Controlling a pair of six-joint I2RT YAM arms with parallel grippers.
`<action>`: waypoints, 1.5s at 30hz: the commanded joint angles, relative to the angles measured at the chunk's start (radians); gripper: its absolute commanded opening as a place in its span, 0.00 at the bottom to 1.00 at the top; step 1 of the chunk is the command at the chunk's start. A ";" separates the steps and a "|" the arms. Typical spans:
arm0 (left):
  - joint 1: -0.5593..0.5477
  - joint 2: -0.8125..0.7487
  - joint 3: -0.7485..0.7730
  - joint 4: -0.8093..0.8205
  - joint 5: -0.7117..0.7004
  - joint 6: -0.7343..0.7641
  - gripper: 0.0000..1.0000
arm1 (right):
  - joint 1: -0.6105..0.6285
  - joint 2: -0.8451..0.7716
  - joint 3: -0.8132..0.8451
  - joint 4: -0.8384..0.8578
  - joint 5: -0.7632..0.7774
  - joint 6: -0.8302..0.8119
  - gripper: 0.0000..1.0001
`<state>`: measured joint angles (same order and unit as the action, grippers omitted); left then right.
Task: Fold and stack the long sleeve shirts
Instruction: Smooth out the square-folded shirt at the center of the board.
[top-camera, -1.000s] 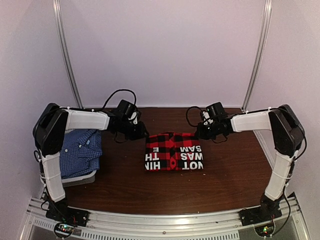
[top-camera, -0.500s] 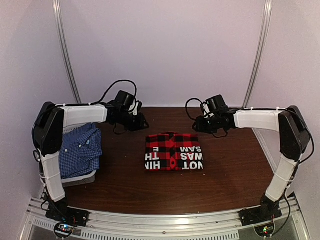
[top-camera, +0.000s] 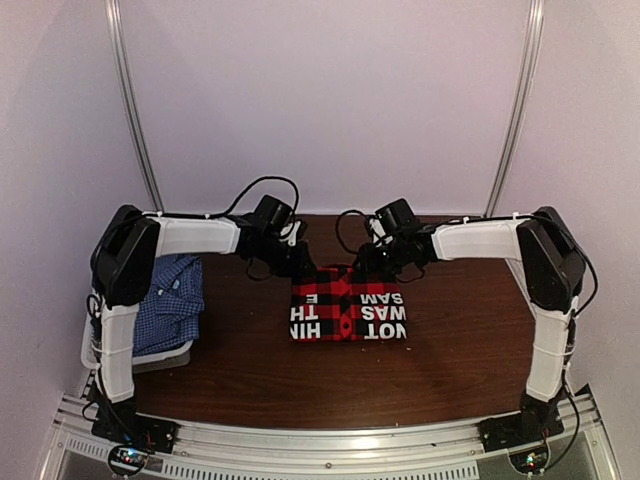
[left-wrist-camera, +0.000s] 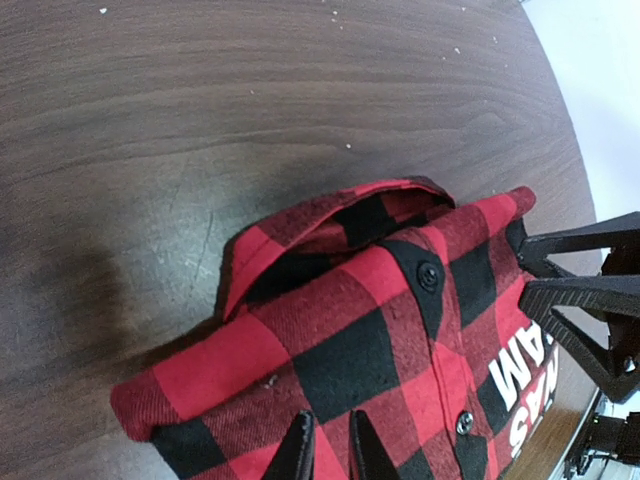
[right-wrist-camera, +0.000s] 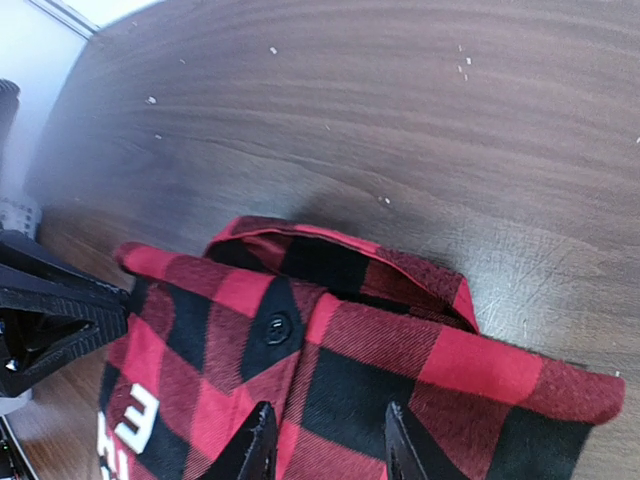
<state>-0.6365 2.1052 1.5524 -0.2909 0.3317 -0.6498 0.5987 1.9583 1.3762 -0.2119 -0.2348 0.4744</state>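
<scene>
Top external view: the red-and-black plaid shirt (top-camera: 348, 303) lies in a folded rectangle in the middle of the table (top-camera: 450, 340), long side running left to right, white lettering along its near half. The blue check shirt (top-camera: 170, 300) is way over at the left edge, sitting on the grey basket (top-camera: 160, 358), well apart from the plaid one.

What matters here is that both grippers are lined up on the plaid shirt's far edge, the collar side. The left gripper (top-camera: 300, 268) is just left of the collar and the right gripper (top-camera: 368, 262) is just right of the collar, so the whole shirt stretches away from them toward the near side. Neither arm is closer; they're pretty much mirrored.

On the left wrist cam the fingers (left-wrist-camera: 298, 448) are nearly together with only a sliver between them, right over the cloth. I honestly can't tell if they've nipped any fabric. On the right wrist cam the fingers (right-wrist-camera: 255, 445) are clearly apart with plaid showing between them, nothing held.

My guess is that the next move is a two-handed pinch on that far edge, so each gripper needs to drop straight onto its own side of the collar. If it's headed for the blue shirt, that's a haul to the left.
</scene>
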 joint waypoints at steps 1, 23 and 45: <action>0.003 0.074 0.091 0.011 0.001 0.000 0.13 | -0.006 0.062 0.061 -0.014 -0.008 -0.009 0.38; 0.076 0.254 0.195 -0.042 -0.057 0.010 0.09 | -0.192 0.167 -0.004 0.093 -0.195 0.070 0.39; 0.083 0.072 0.239 -0.135 -0.078 0.066 0.27 | -0.237 0.033 0.005 -0.027 -0.108 -0.021 0.43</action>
<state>-0.5571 2.3047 1.8301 -0.4343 0.2394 -0.5919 0.3683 2.0819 1.3754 -0.1909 -0.4004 0.4923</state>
